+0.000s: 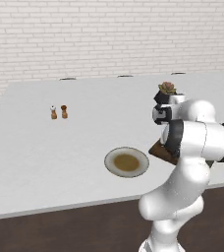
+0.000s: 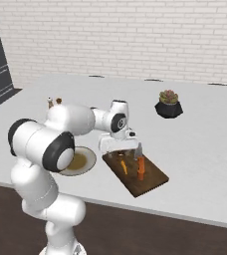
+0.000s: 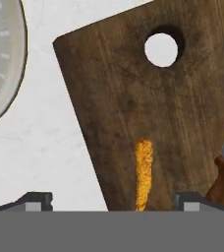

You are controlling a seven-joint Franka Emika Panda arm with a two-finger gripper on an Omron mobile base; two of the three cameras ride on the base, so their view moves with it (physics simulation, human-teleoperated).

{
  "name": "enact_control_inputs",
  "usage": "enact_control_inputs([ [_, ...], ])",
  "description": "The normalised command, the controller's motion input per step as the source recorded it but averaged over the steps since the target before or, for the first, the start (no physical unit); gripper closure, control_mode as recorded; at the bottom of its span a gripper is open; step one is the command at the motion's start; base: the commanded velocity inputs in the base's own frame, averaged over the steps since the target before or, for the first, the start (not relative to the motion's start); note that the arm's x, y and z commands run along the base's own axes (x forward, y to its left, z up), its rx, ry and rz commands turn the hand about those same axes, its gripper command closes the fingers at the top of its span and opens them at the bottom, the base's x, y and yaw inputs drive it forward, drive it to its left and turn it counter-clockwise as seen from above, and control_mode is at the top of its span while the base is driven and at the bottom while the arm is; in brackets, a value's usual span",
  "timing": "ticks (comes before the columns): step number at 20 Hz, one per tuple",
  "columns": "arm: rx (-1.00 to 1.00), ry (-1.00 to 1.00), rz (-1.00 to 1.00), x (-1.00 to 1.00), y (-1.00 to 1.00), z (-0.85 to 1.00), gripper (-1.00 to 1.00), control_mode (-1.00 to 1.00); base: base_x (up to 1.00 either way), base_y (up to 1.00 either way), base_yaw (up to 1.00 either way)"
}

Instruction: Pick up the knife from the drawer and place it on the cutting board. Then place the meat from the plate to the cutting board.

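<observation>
In the left base view, your plate [image 1: 126,162] sits bare at centre frame on the white desk [image 1: 60,142], with a corner of the cutting board [image 1: 159,151] peeking out behind the arm. Salt and pepper shakers [image 1: 58,112] stand at the left.

In the right base view, the tool [image 2: 121,149] hovers over the board's [image 2: 150,182] upper left end; the meat [image 2: 124,167] and the knife [image 2: 140,167] lie side by side on the wood. A potted plant [image 2: 169,104] stands at upper right.

In the hand view, the meat [image 3: 143,173] lies on the board [image 3: 128,98] between the finger tips [image 3: 35,201], which stand wide apart and hold nothing. Both placements look done, so you need only lift clear. No writing is readable anywhere.
</observation>
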Motion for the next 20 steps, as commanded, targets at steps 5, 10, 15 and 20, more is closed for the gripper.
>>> enact_control_inputs([
  [5,0.0,-0.11,-0.04,-0.58,0.92,0.83,-1.0,-1.0,0.0,0.0,0.0],
  [10,-0.04,-0.02,-0.09,-0.48,0.98,0.36,-1.0,-1.0,0.0,0.0,0.0],
  [15,0.0,-0.02,-0.07,-0.39,0.56,0.24,-1.0,-1.0,0.0,0.0,0.0],
  [20,-0.01,-0.07,-0.09,-0.39,0.62,0.27,-1.0,-1.0,0.0,0.0,0.0],
])
